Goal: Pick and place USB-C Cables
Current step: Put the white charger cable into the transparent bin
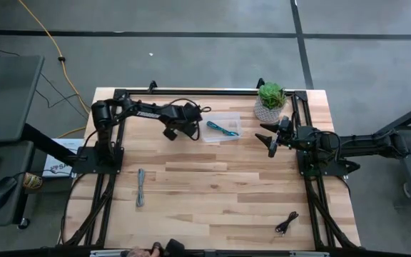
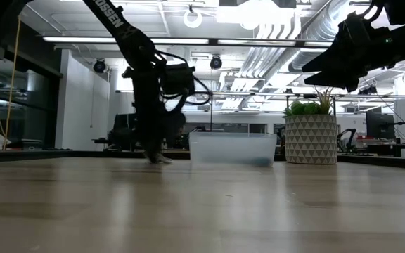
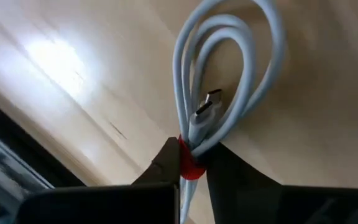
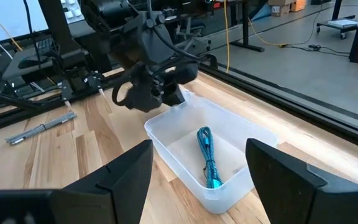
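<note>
My left gripper (image 1: pixel 190 133) is low at the table top (image 2: pixel 157 157), just left of a clear plastic bin (image 1: pixel 223 128), and is shut on a whitish-grey coiled USB-C cable (image 3: pixel 229 81) with a red tie. A blue cable (image 4: pixel 207 157) lies on the bin's floor. A grey cable bundle (image 1: pixel 140 187) lies flat on the table's left half. A black cable (image 1: pixel 287 223) lies near the front right. My right gripper (image 1: pixel 271 140) is open and empty, held above the table right of the bin, which it faces. My left gripper pinches the whitish-grey cable at its red tie (image 3: pixel 192 168), near one end of the coil, between its two fingertips (image 3: pixel 166 163). The loops and two bare plugs (image 3: pixel 207 102) stretch out past the fingers over the wood. I cannot tell whether they rest on it.
A potted plant (image 1: pixel 270 101) stands at the back right beside the bin. Black frame rails (image 1: pixel 312 193) run along the table's sides. Bare wood lies in the table's middle and front. A yellow cord (image 1: pixel 48 39) lies on the floor beyond the table.
</note>
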Controlling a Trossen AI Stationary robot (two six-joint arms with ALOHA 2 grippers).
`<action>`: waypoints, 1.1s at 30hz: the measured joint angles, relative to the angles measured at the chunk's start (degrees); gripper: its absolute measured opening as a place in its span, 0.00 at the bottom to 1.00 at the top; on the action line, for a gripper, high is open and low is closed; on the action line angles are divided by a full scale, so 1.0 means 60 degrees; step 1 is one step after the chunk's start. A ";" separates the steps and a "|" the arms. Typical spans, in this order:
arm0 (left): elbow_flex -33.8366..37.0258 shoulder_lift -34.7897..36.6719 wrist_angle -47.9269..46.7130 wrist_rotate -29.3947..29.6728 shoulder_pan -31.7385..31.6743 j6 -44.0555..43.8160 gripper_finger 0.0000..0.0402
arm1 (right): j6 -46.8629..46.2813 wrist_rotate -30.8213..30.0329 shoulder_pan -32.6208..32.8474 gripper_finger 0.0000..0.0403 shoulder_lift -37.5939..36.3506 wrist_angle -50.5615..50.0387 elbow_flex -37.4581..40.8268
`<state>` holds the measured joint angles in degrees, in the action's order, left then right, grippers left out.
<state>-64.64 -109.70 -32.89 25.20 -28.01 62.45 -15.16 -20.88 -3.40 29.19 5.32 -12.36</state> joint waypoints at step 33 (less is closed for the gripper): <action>0.5626 0.5156 1.3313 -0.5708 0.1176 -1.1546 0.00 | 0.1035 0.0667 0.0000 0.62 0.0000 0.0008 0.0000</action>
<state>-30.89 -78.76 46.99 -9.05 -20.95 -6.83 -8.95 -16.88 -3.40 29.19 5.37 -12.36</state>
